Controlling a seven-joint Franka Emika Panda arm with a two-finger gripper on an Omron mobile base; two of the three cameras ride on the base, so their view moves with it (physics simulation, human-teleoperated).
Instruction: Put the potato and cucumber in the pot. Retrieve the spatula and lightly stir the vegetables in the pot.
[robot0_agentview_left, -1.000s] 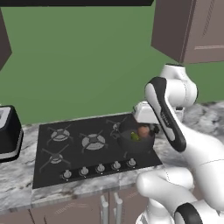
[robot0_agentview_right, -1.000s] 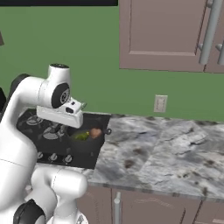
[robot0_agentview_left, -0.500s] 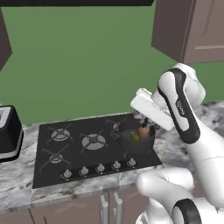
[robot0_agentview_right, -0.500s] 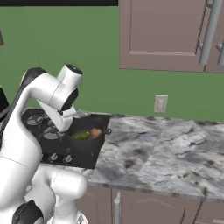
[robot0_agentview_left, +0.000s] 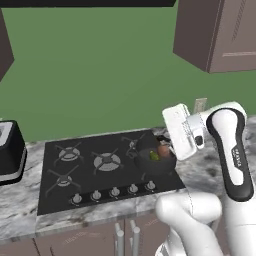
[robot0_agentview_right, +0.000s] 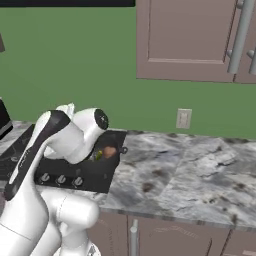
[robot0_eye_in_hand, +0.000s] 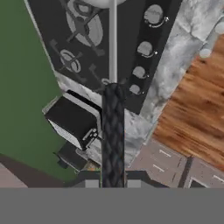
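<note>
Left base view: I see the pot (robot0_agentview_left: 152, 160) on the front right burner of the stove (robot0_agentview_left: 100, 170), with the potato (robot0_agentview_left: 163, 149) and cucumber (robot0_agentview_left: 154, 156) already inside, touching or nearly so. My wrist sits just right of the pot and above it; from here I cannot tell how the jaws stand. A toaster (robot0_agentview_left: 10, 150) sits at far left, well apart.

Right base view: my arm covers most of the stove. The potato (robot0_agentview_right: 109, 151) and cucumber (robot0_agentview_right: 98, 155) peek out beside the wrist, the pot's (robot0_agentview_right: 118, 151) rim just visible around them.

Hand view: the spatula (robot0_eye_in_hand: 113, 109) runs straight out from the gripper (robot0_eye_in_hand: 112, 183), its dark textured handle rising from between the fingertips and its pale shaft pointing away over the stove (robot0_eye_in_hand: 113, 39). The fingers look closed on the handle's near end. I judge it light and stiff, and the ribbed handle should resist slipping; holding near the end gives reach, but a sideways push could twist it. Its head lies at the top edge, too cut off to describe. The pot is outside this view, so I still have to swing the head over the vegetables before stirring gently.
</note>
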